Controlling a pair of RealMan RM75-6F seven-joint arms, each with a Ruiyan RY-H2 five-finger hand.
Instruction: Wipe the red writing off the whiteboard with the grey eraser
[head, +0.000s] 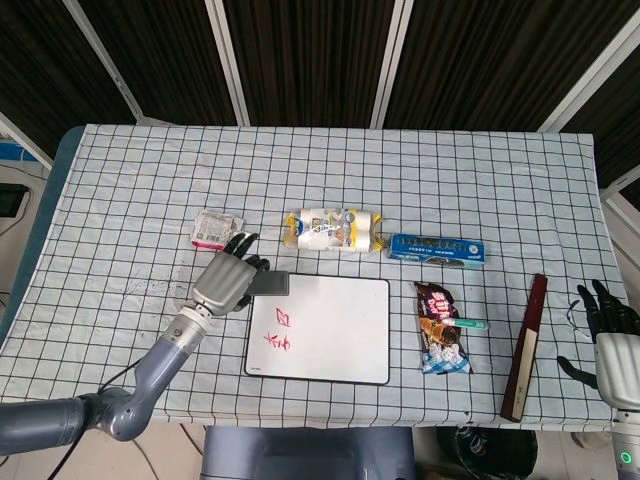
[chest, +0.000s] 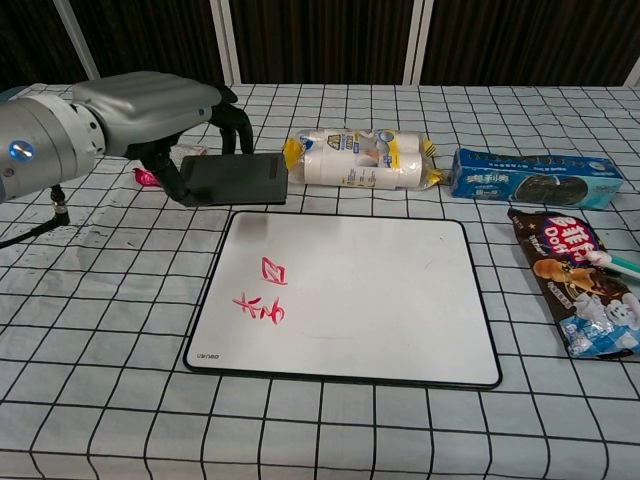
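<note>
Your left hand (head: 224, 283) grips the grey eraser (chest: 233, 180), long axis left-right, over the whiteboard's (chest: 380, 290) far-left corner; the red writing (chest: 262, 296) lies nearer you, slightly right.

Your left hand (head: 222, 281) holds the flat dark grey eraser (chest: 233, 179) in the air over the far-left corner of the white rectangular whiteboard (chest: 380, 290), and the board's whole surface lies open beneath it. Along the board's far edge you meet the yellow-ended pack of white rolls (chest: 360, 158) and the long blue biscuit box (chest: 535, 177). The brown snack bag (chest: 578, 278) lies near the board's right edge. The checked tablecloth (chest: 90, 300) left of the board holds a pink-and-white pouch.
</note>
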